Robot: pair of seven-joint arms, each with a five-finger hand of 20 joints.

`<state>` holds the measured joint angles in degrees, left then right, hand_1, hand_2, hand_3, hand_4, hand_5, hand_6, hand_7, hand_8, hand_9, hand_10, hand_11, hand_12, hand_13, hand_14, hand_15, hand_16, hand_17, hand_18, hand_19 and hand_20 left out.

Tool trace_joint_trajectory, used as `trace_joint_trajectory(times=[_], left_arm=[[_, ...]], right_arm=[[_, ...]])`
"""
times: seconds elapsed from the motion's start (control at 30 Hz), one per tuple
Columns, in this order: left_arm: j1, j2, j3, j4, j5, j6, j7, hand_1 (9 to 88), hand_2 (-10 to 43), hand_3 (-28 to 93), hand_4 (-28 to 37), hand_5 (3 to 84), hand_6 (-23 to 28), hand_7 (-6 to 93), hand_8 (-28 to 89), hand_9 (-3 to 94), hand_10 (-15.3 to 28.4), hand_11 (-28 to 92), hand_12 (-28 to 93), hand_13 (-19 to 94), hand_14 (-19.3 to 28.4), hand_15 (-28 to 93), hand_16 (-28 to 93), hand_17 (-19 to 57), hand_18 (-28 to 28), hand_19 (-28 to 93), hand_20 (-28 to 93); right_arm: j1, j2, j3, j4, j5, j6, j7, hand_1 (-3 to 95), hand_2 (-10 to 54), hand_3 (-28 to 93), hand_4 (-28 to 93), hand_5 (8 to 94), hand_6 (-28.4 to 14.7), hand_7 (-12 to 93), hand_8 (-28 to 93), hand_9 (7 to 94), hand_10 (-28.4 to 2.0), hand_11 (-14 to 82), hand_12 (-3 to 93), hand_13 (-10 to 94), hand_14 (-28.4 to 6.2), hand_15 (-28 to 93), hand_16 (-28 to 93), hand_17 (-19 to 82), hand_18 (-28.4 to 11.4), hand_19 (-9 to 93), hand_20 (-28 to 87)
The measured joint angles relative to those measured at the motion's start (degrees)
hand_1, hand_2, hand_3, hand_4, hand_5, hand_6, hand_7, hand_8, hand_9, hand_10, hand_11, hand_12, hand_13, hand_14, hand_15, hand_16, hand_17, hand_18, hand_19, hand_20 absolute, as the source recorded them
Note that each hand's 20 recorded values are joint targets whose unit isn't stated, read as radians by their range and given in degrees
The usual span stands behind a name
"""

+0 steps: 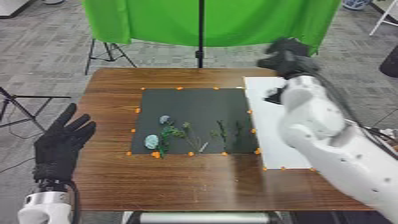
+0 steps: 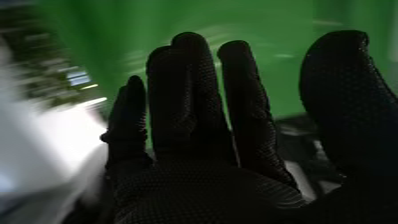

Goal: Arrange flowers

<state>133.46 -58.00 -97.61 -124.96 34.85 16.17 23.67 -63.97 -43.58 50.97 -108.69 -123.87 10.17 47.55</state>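
you have the right hand (image 1: 290,61) above the far right corner of the worktop (image 1: 160,187), its fingers extended and open, gripping nothing, and the left hand (image 1: 59,145) at the worktop's left edge, likewise open with fingers straight. locate the flowers on the dark mat (image 1: 195,102): 2 pale blue blooms (image 1: 152,142) sit toward its left edge, 1 closer to the near left corner, and green stems (image 1: 222,131) lie between them and the right edge, beside the white sheet (image 1: 274,137).
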Motion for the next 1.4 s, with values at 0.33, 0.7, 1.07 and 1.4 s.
trace_joint_trajectory(times=[0.33,0.7,1.07,1.4], left_arm=[[0.58,0.14,0.19,-0.08,-0.49,0.27,0.38,20.6,6.8,80,-28.3,35.5,7.2,6.9,-8,31.8,19.6,22,11,20,27.2,54,-11,-8.1,28.4,58,0],[0.79,0.04,0.19,-0.08,-0.59,0.27,0.34,20.5,6.8,80,-28.3,35.5,7.2,7.1,-8,31.8,19.6,22,11,20,27.2,54,-10,-8.1,28.4,58,0],[0.31,0.02,0.50,0.00,-0.59,0.25,0.38,20.6,6.9,80,-28.3,35.5,7.3,7.0,-8,31.8,19.6,22,11,20,27.2,54,-10,-8.1,28.4,58,0],[0.34,-0.51,0.22,0.03,-0.49,0.20,0.00,20.6,6.9,80,-28.3,35.5,7.2,7.0,-8,31.7,19.6,22,11,20,27.2,54,-11,-8.1,28.4,58,0]], right_arm=[[-9.35,7.73,6.63,11.25,6.01,-4.33,8.87,32.6,-9.5,80,-28,48.0,0.3,19,-14,47.2,-18.4,20.4,14.5,41,-17.0,75,11,10,-23.2,75,49],[-10.86,6.23,1.77,14.46,6.20,-7.68,10.56,41.3,-9.5,79,-28,58.4,4.0,21,-16,61.4,-14.5,25.1,15.3,54,-12.5,74,12,17,-22.7,78,48],[-7.00,5.65,-7.16,19.63,-4.67,4.21,13.44,61.2,-9.5,66,-28,81.9,2.4,31,-1,91.7,-3.4,14.8,36.1,79,-2.2,67,25,37,-18.5,90,41],[-8.92,5.74,-6.85,13.15,-9.14,7.39,12.01,60.4,-9.5,69,-28,83.2,1.9,29,0,92.6,-4.1,14.1,37.0,80,-2.2,66,26,37,-18.9,91,41]])
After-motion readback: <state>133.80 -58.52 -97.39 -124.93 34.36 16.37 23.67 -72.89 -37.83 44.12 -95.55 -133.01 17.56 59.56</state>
